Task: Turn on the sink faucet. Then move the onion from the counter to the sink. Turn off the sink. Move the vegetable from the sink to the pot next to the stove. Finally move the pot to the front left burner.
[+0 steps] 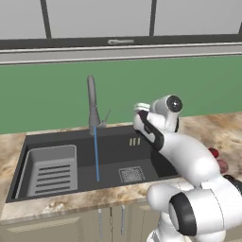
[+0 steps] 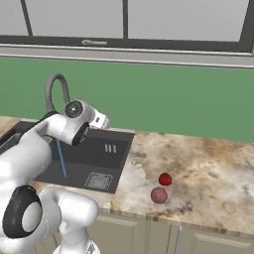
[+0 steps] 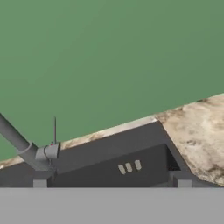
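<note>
Beige-brown marbled stone bench (image 2: 208,173) runs under a green wall, and near its front edge, right of the basin, we see the small round reddish onion (image 2: 158,195) just beside a smaller bright red ball (image 2: 165,179). Further back lies the wide dark grey sink (image 1: 113,158). Our tool (image 3: 112,183) hangs above its rear right corner, fingers apart, holding nothing. At the back edge, the tall grey gooseneck faucet (image 1: 92,106) pours a thin blue stream.
</note>
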Controlling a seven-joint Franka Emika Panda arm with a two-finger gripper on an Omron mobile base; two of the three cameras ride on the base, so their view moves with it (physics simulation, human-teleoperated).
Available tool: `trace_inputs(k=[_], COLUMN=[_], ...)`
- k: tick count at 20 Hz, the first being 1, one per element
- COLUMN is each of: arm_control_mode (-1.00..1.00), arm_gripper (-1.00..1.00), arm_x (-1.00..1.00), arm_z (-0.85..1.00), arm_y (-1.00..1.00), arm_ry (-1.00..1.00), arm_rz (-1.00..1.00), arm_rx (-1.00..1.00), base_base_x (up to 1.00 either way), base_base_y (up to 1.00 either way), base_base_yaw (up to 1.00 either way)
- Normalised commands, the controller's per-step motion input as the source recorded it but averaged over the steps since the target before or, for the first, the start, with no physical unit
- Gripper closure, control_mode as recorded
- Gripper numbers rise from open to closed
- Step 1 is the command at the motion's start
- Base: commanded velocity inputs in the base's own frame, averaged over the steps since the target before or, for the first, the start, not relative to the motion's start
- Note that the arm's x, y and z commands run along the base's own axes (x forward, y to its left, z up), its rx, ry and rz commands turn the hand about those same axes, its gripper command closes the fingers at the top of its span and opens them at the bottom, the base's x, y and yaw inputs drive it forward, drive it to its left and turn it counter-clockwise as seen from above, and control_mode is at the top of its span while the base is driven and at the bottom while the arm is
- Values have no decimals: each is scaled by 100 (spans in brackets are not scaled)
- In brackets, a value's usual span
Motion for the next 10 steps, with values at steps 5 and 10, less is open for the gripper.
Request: trace_inputs(k=[5, 10], arm_control_mode=[-100, -100], arm_gripper=[-100, -100], arm_x=[-43, -54], arm_z=[15, -5], arm_y=[-34, -43], arm_ry=[28, 23], arm_rz=[-8, -4], arm_rx=[0, -2], base_base_x=[0, 0], base_base_y=[0, 0], base_base_yaw=[0, 0])
